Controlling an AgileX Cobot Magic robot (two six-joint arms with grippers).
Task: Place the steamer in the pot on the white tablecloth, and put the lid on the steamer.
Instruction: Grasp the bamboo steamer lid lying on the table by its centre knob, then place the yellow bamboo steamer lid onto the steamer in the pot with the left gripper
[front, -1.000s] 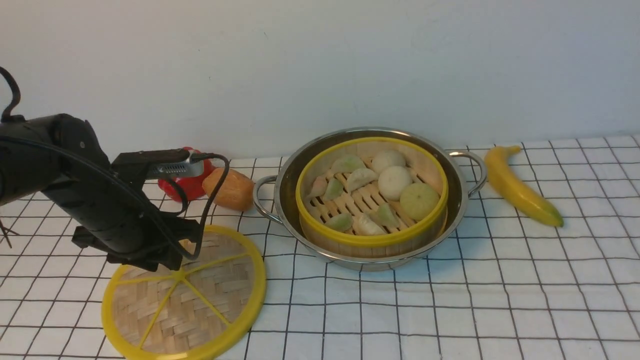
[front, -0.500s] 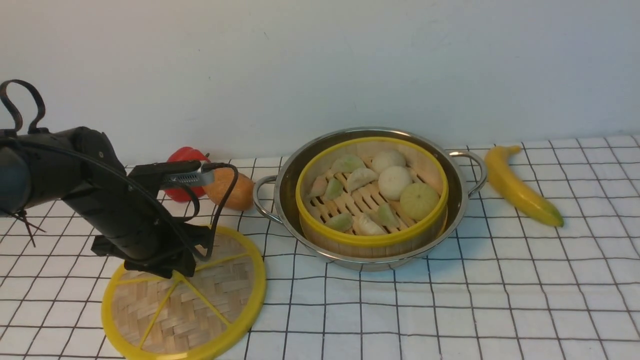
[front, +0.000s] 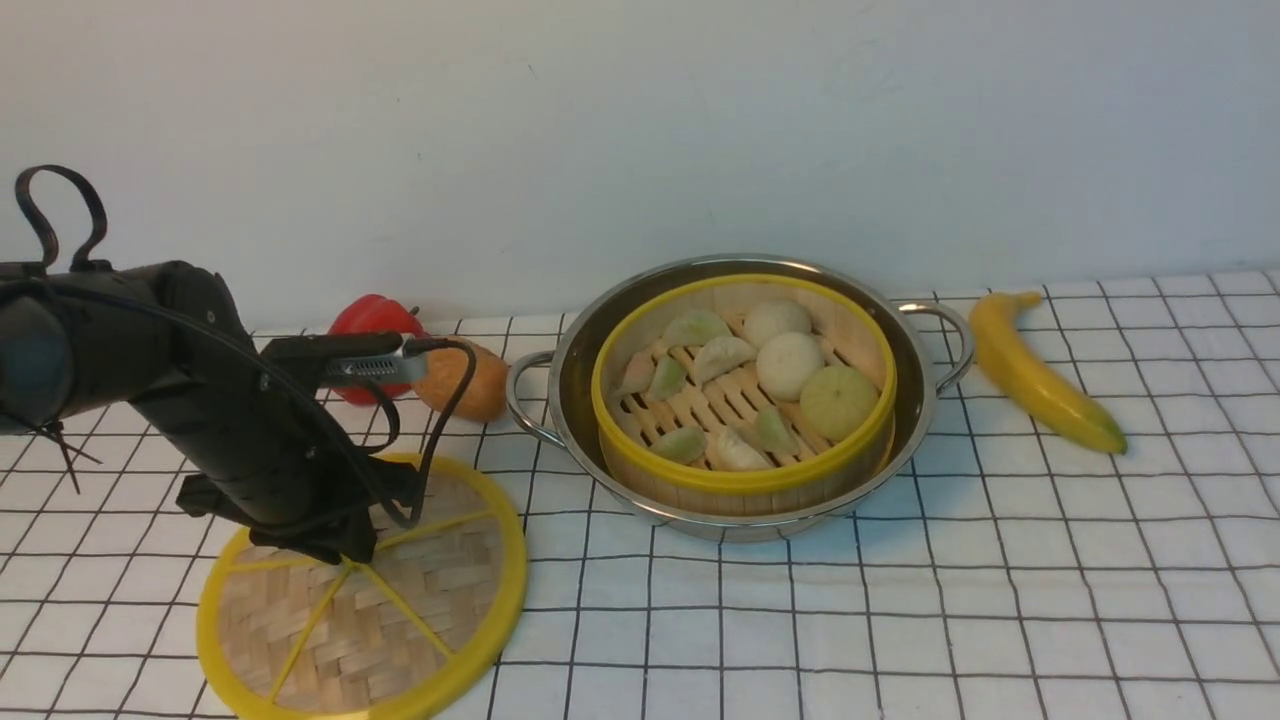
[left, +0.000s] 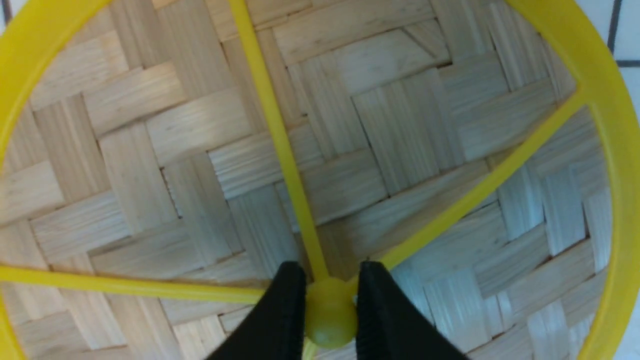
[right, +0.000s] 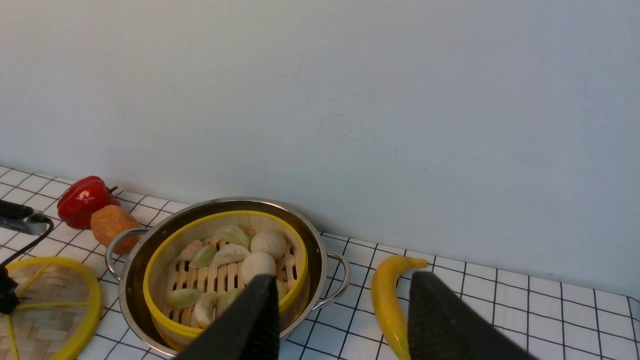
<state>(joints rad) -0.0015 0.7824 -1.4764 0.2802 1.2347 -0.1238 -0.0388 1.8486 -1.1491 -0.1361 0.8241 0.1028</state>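
Left gripper (left: 330, 280) pinches the lid (left: 350, 125) by its centre knob (left: 330, 320), the natural lifting handle; steamer (front: 740, 478) already sits in the pot (front: 570, 380), right gripper (right: 345, 287) spread wide.

white tablecloth (front: 1000, 600) with thin black grid, spread flat up to the wall. lying directly on it: woven lid (front: 440, 595) at front left, steel pot (front: 572, 385) at centre, red pepper (front: 368, 316) beside orange-brown lump (front: 472, 385) behind the lid, banana (front: 1040, 378) just right of the pot.

Soft, even light, faint shadows under the pot (front: 740, 524), mild glints on its steel; the lid (left: 200, 125) close-up is slightly blurred.
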